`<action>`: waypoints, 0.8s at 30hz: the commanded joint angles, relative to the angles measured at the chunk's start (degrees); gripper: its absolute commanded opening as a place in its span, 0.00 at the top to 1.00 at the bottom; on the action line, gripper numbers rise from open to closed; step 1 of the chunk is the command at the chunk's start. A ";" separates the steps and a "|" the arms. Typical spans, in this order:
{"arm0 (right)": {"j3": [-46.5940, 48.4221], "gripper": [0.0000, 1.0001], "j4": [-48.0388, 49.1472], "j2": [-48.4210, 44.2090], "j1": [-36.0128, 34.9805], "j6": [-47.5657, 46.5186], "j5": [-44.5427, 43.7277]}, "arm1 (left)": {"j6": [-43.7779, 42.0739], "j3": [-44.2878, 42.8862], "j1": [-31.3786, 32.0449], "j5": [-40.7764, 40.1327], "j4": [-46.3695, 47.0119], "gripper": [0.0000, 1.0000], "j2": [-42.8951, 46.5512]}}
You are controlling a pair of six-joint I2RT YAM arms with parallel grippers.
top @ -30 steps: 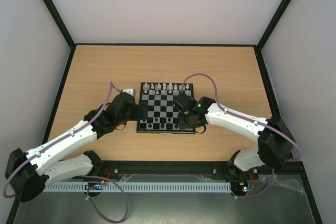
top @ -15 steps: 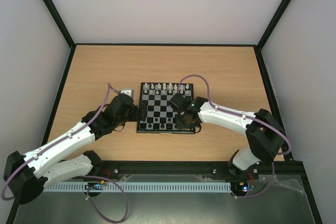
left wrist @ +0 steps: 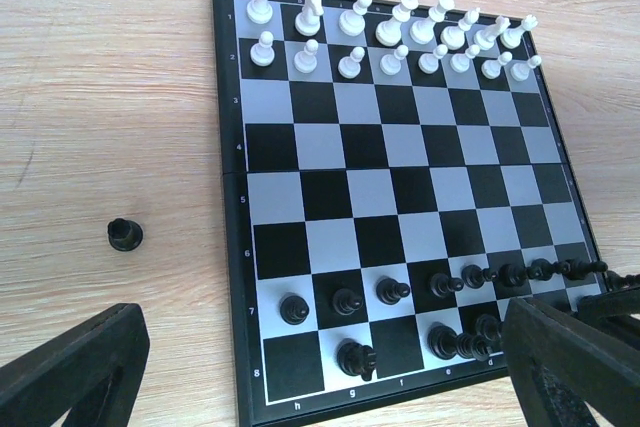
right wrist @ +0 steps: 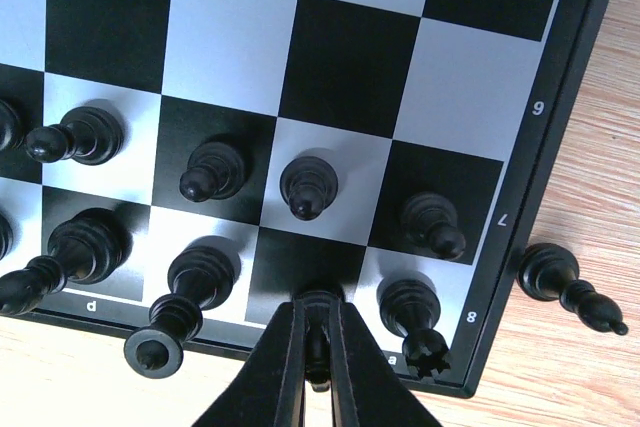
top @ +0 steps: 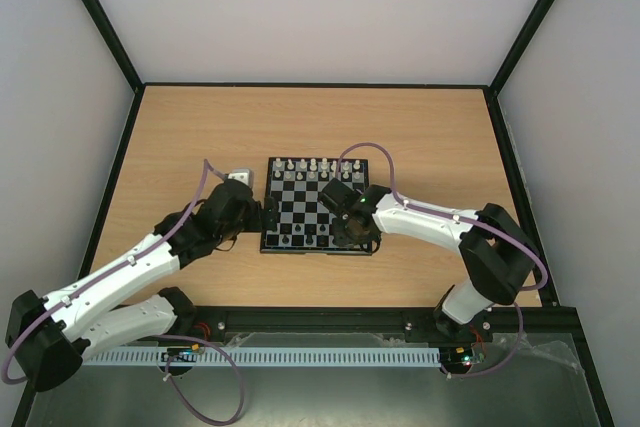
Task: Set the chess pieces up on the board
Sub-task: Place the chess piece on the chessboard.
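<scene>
At the near edge of the board (top: 315, 209), right end effector (right wrist: 318, 347) pinches a black piece (right wrist: 318, 309); left end effector (left wrist: 320, 377) is spread.

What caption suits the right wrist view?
Right end effector shut on a black chess piece at the board's edge; a stray piece lies on the table.

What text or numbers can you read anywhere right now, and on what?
"1" "2" "3" "4" "5" "6" "7" "8": left border of the board, left wrist view.
"h" "g" "f" "e": its near border, same view.
"5" "6" "7" "8": its border, right wrist view.
Top view: board markings too small to read.
No brands or labels legible.
</scene>
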State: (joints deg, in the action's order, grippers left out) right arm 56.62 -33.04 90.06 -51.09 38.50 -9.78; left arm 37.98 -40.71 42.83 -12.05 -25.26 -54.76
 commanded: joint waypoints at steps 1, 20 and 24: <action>0.86 0.96 -1.11 0.73 -0.26 -0.51 -1.06 | 0.44 0.67 -0.29 -0.60 -0.94 0.01 1.06; 1.02 0.85 -1.51 -0.11 -0.41 -0.67 -0.61 | 0.70 1.12 -0.29 -0.43 -0.69 0.00 1.06; 1.66 0.81 -2.39 -1.50 -0.40 -0.79 -0.23 | 0.80 1.15 -0.29 -0.43 -0.54 0.00 0.98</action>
State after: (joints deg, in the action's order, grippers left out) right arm 56.64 -32.71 90.11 -51.09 38.04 -9.74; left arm 38.17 -40.40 42.83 -12.08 -25.26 -54.43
